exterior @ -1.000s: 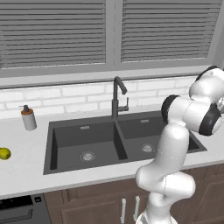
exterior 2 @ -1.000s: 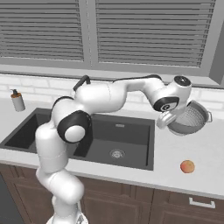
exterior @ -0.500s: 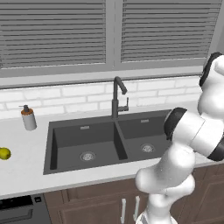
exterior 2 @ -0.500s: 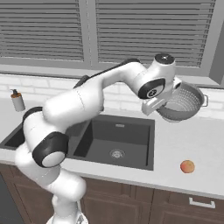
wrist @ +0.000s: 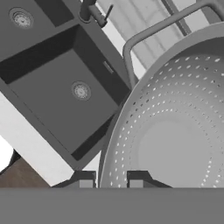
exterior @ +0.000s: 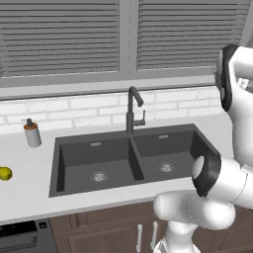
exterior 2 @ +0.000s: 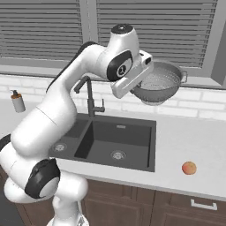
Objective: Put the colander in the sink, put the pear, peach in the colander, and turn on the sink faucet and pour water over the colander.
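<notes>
While the colander (exterior 2: 157,88) hangs high above the tabletop (exterior 2: 190,137), to the right of the sink (exterior 2: 112,141) and close to the window, you have it pinched by the rim with the jaws drawn narrow on the thin metal. Bring it left and down toward the right basin (wrist: 65,94), and keep the bowl level so it lands with its open side up, ready for fruit. Steer clear of the sink faucet (exterior 2: 89,99) as you swing; the spout stands between the 2 basins, just left of your path. Set it over the drain, under the reach of the spout, before you let go.

The peach (exterior 2: 189,167) lies on the near right tabletop, and the pear (exterior: 5,173) on the far left side, well apart from the sink; both wait untouched.

The left base view cuts off the hand and colander at its right edge. In the hand view the colander covers the right part of the picture, so the actual contact on the rim is hard to make out, and 1 handle (wrist: 162,26) shows as only a thin loop.
</notes>
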Robot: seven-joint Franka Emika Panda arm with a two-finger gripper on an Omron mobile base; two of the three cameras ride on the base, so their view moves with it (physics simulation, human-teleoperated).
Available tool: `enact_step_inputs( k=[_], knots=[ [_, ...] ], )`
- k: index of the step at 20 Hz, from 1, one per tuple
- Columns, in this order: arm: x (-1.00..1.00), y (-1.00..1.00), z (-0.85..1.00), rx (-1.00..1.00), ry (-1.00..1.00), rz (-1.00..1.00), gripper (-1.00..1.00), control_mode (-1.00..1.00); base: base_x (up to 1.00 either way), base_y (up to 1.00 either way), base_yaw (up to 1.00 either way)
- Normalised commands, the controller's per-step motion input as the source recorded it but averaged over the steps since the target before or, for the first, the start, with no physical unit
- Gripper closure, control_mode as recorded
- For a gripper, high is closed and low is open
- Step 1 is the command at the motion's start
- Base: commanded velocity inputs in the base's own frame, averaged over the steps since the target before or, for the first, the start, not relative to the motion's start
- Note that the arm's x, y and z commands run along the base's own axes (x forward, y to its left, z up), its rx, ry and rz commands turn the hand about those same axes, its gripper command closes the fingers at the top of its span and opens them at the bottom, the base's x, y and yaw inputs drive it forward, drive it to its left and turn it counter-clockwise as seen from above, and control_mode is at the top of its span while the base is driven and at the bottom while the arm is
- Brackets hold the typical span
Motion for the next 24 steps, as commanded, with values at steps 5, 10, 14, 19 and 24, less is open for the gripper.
enact_step_inputs(
  k=[5,10,14,19,24],
  knots=[
    [-0.36,1.00,0.56,-0.10,0.00,0.13,1.00,-1.00,0.00,0.00,0.00],
    [-0.40,1.00,0.32,-0.07,0.00,0.15,1.00,-1.00,0.00,0.00,0.00],
    [-0.40,1.00,0.11,-0.03,0.00,0.20,1.00,-1.00,0.00,0.00,0.00],
    [-0.33,1.00,0.00,-0.03,-0.02,0.24,1.00,-1.00,0.00,0.00,0.00],
    [-0.21,1.00,0.06,-0.03,-0.02,0.25,1.00,-1.00,0.00,0.00,0.00]
  ],
)
